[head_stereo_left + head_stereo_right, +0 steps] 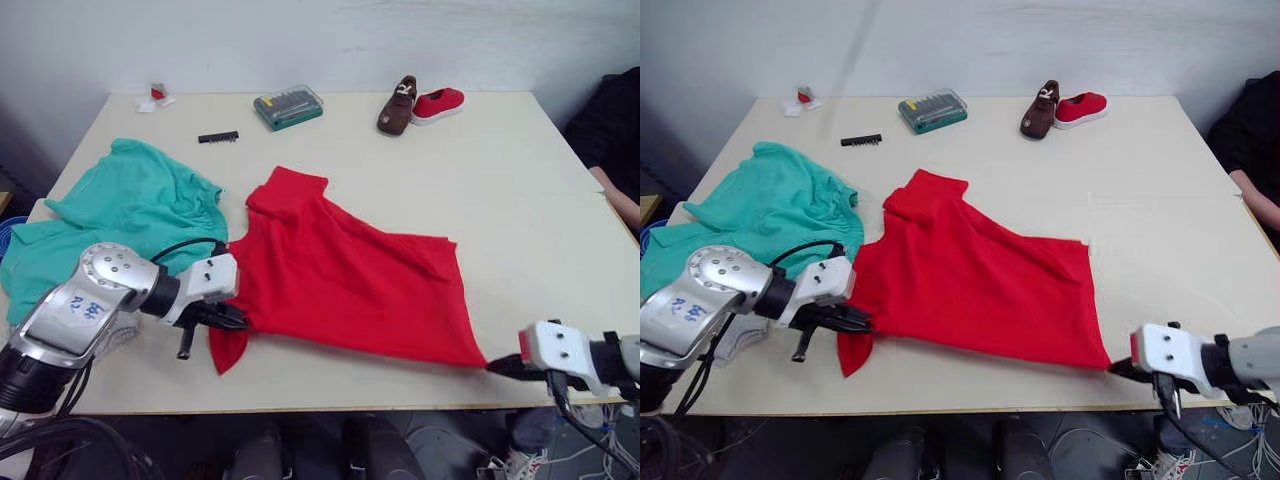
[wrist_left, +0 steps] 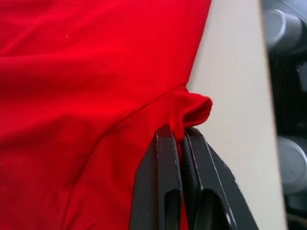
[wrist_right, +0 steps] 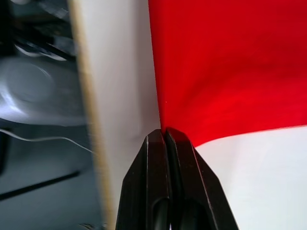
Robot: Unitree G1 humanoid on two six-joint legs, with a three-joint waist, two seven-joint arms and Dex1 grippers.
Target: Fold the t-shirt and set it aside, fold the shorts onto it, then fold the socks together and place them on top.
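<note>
The red t-shirt (image 1: 345, 275) lies spread across the middle of the table, one sleeve pointing toward the far side. My left gripper (image 1: 232, 318) is shut on the shirt's near-left edge; in the left wrist view its fingers (image 2: 168, 158) pinch a fold of red cloth (image 2: 96, 96). At the near-right corner of the shirt, close to the table's front edge, my right gripper (image 1: 503, 366) is shut on the hem, and the right wrist view shows the cloth (image 3: 225, 62) clamped at the fingertips. The teal shorts (image 1: 120, 215) lie crumpled at the left. The socks are partly behind my left arm.
A brown shoe (image 1: 398, 106) and a red shoe (image 1: 439, 104) sit at the far side beside a green bit case (image 1: 288, 107). A black bit strip (image 1: 217, 137) and a small red-and-white item (image 1: 157, 97) lie far left. A person's arm (image 1: 620, 195) is at the right edge.
</note>
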